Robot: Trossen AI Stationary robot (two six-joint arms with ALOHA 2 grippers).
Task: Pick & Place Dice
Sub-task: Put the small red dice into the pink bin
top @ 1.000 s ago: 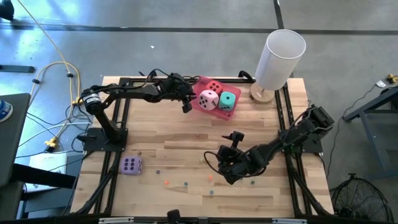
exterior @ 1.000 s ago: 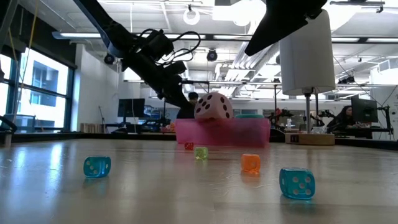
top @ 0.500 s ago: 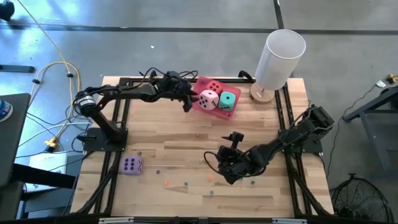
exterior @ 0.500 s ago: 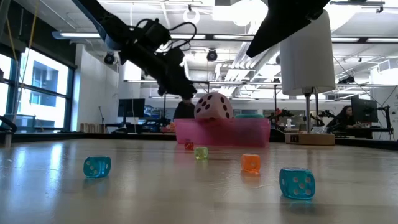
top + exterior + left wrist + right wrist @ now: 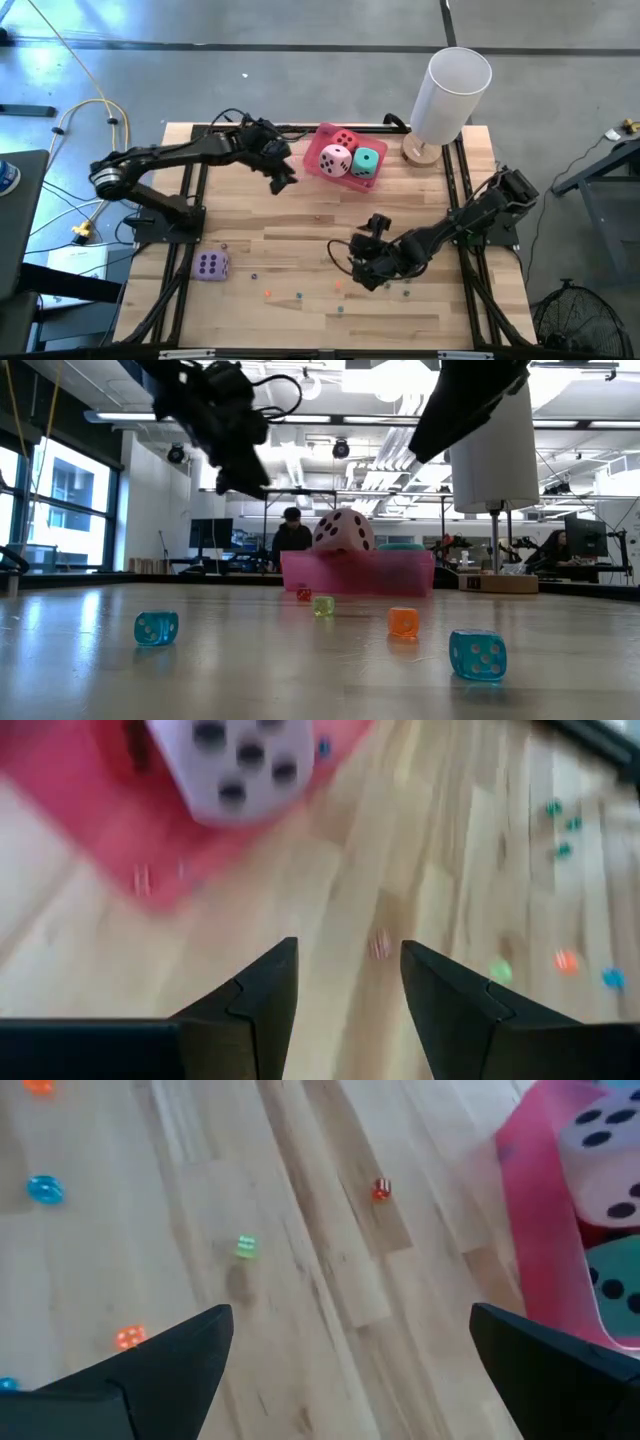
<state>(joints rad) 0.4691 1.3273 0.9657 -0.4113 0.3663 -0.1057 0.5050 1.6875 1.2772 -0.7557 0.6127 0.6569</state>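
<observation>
A pink tray [image 5: 322,140] sits at the table's far middle and holds the red die [image 5: 345,139], the pink die [image 5: 335,160] and the teal die [image 5: 366,162]. The purple die [image 5: 211,265] rests on the table near the left front. Tiny dice [image 5: 300,296] lie scattered along the near middle. My left gripper [image 5: 282,180] hovers open and empty, left of the tray; its wrist view shows the pink die [image 5: 240,760] ahead. My right gripper [image 5: 362,268] hangs open and empty high over the near middle, and the tray [image 5: 535,1210] shows in its wrist view.
A tall white cylinder lamp [image 5: 452,92] on a wooden base stands at the far right corner. In the low view, tiny blue [image 5: 156,627], green [image 5: 323,605], orange [image 5: 403,621] and blue [image 5: 477,653] dice sit in front of the tray [image 5: 360,572]. People and desks show beyond the table.
My left gripper has drawn back from the tray's left edge toward the table's left and risen. The pink die has stayed in the tray.
</observation>
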